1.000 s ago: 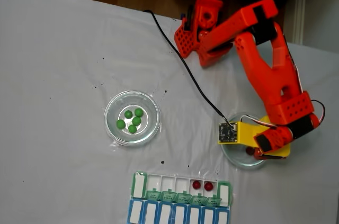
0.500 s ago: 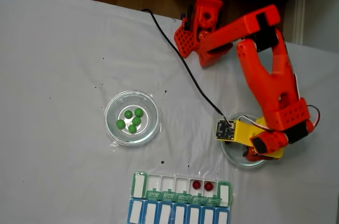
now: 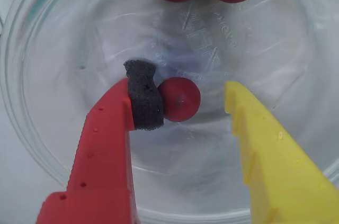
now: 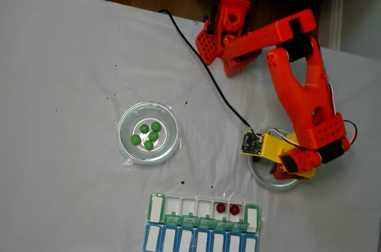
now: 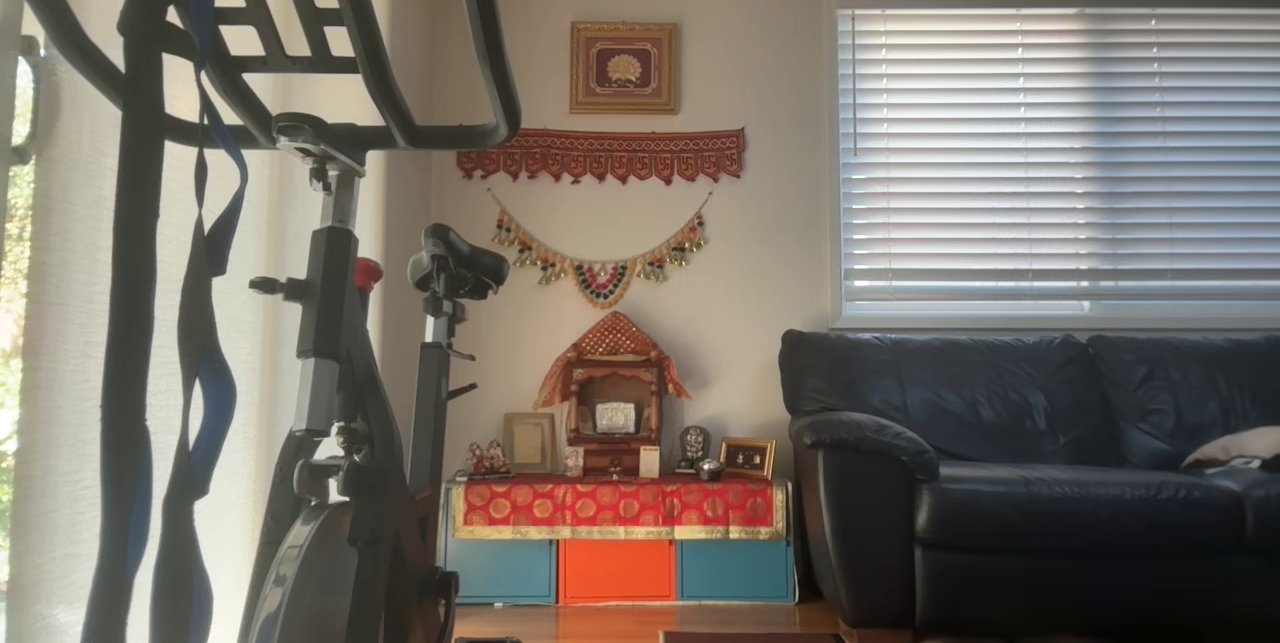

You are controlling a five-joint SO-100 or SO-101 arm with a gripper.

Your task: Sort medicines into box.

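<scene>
The arm [image 4: 300, 94] is built of bright orange-red printed segments with blocky, angular shells, and black bands show at two of its joints. Its base [image 4: 223, 28] is the same orange-red, pierced with rows of small holes. A black cable [image 4: 205, 73] runs to a small dark circuit board [image 4: 250, 143] on a yellow mount. The end effector [image 3: 190, 99] has one red finger [image 3: 106, 150] tipped with a dark grey foam pad [image 3: 143, 97] and dotted with small dimples, and one yellow finger [image 3: 270, 155] with a stepped inner edge.
</scene>
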